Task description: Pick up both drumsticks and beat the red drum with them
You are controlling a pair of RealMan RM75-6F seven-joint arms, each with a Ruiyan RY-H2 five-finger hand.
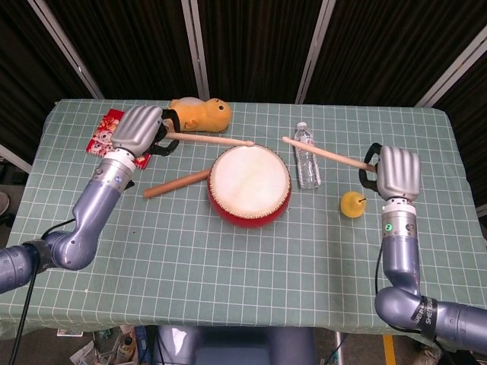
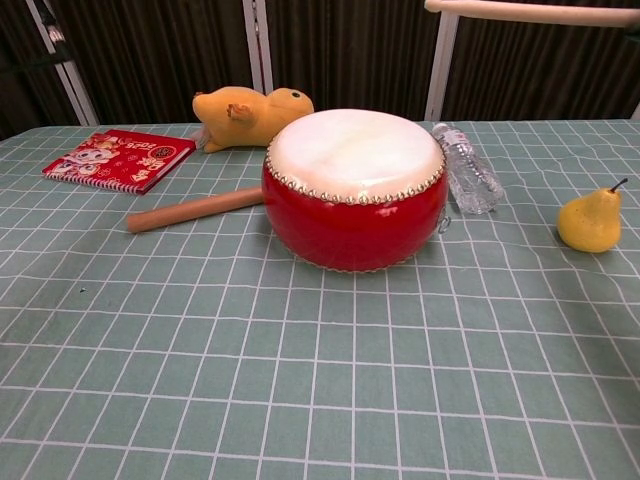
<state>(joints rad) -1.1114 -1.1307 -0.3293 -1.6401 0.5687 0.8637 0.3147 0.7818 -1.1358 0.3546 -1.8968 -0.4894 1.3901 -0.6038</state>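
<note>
Both arms wear smooth blue-grey metallic shells, rounded at the joints and tapering toward the wrists. Each ends in a pale silver-grey hand, the left hand (image 1: 138, 130) and the right hand (image 1: 399, 171), with ridged backs and black inner parts. A small green light glows on the right wrist. Black cables trail from both arms, and white lettering marks the right elbow.

We see even, bright light from above; the red drum (image 2: 354, 205) throws only a soft shadow, and both views are sharp, without glare.
</note>
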